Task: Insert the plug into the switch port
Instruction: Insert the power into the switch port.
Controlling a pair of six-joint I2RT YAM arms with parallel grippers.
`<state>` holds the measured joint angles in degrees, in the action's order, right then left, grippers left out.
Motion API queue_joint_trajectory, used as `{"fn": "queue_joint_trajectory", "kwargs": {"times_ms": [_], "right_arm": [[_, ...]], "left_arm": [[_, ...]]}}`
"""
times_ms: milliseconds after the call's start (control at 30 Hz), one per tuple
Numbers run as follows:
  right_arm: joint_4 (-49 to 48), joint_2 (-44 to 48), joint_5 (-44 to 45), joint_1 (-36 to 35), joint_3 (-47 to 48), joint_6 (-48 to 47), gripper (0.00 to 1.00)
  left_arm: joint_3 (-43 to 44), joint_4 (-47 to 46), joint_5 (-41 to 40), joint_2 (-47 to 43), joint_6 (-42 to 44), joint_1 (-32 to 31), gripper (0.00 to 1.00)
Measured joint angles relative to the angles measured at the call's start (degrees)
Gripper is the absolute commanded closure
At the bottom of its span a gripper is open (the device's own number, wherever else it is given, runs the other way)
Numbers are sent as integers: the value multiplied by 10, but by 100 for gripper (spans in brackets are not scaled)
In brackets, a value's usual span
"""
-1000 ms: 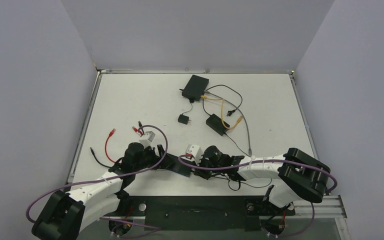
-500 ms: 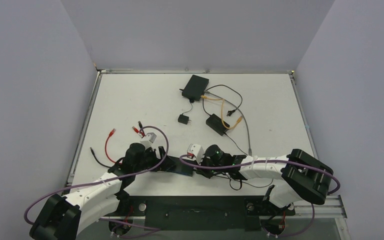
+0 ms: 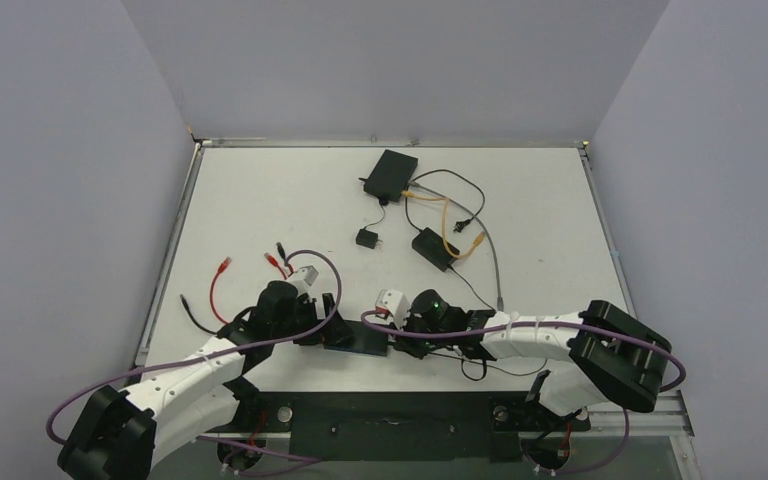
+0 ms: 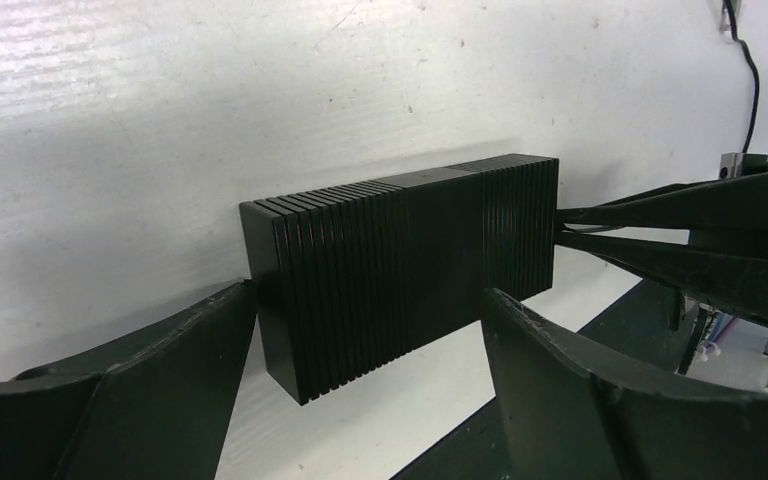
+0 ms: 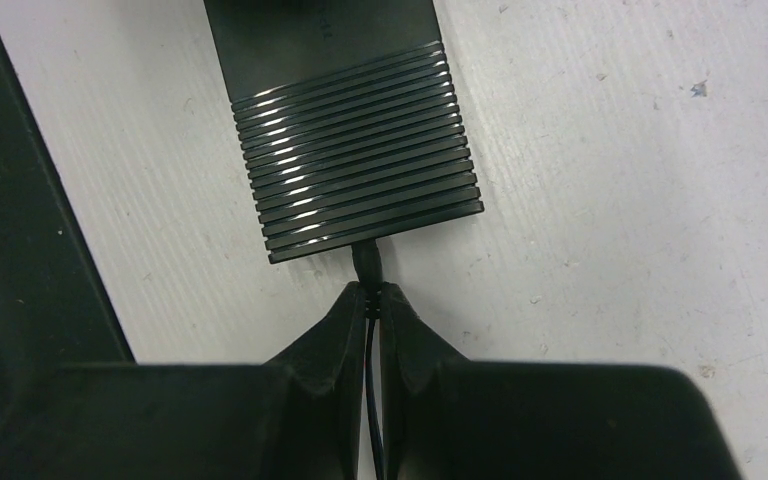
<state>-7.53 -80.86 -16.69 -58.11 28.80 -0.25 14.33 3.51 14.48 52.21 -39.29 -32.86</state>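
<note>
The switch (image 3: 360, 340) is a black ribbed box lying near the table's front edge, between my two grippers. In the left wrist view the switch (image 4: 400, 270) lies across the gap of my left gripper (image 4: 370, 300). That gripper's jaws are open and straddle the switch's left end. My right gripper (image 5: 372, 292) is shut on the thin black cable just behind the black plug (image 5: 367, 262). The plug meets the end face of the switch (image 5: 350, 150); the port itself is hidden. In the top view my left gripper (image 3: 332, 318) and right gripper (image 3: 397, 335) flank the switch.
A second black box (image 3: 390, 173) lies at the back. A black adapter (image 3: 432, 248) with orange cable (image 3: 450, 222) and a grey cable (image 3: 495, 265) lies mid-right, with a small black block (image 3: 366, 238) in the centre. A red cable (image 3: 222, 275) and a black cable (image 3: 192, 312) lie left.
My left gripper has moved slightly toward the table's front edge, now straddling the switch's left end. My right gripper has stayed shut on the cable at the switch's right end.
</note>
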Motion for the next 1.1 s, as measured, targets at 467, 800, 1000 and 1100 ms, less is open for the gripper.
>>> {"fn": "queue_joint_trajectory", "kwargs": {"times_ms": [467,800,1000,1100], "right_arm": [[25,35,-4,0,-8,24,100],[30,37,-6,-1,-15,57,91],[42,71,24,-1,-21,81,70],[49,109,53,-1,-21,89,58]], "left_arm": [[38,127,-101,-42,-37,-4,17],[58,148,-141,-92,-61,10,16],[62,141,-134,-91,-68,19,17],[63,136,-126,-90,-68,23,16]]}}
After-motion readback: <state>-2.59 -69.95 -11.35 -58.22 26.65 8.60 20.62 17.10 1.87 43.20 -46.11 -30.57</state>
